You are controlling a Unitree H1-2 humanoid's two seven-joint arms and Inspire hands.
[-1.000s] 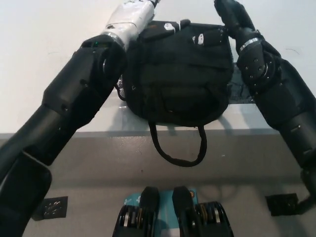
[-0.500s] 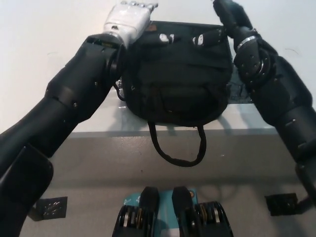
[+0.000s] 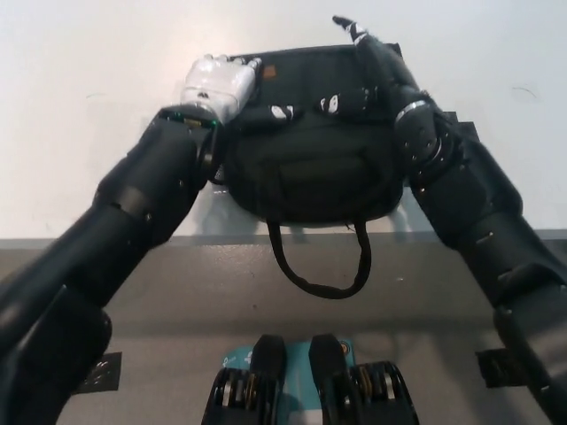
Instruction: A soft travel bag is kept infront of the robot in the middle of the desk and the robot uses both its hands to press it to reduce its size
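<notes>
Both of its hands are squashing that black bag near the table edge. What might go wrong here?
The bag sits close to the desk's front edge, with its strap loop already hanging over. Uneven pressing might slide it off. The white left hand lies at the bag's top left corner and the black right hand along its top right, so either could slip off the soft fabric.

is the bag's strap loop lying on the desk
No, the strap loop hangs down past the desk edge in front, below the bag, while the left hand and right hand rest on the bag.
</notes>
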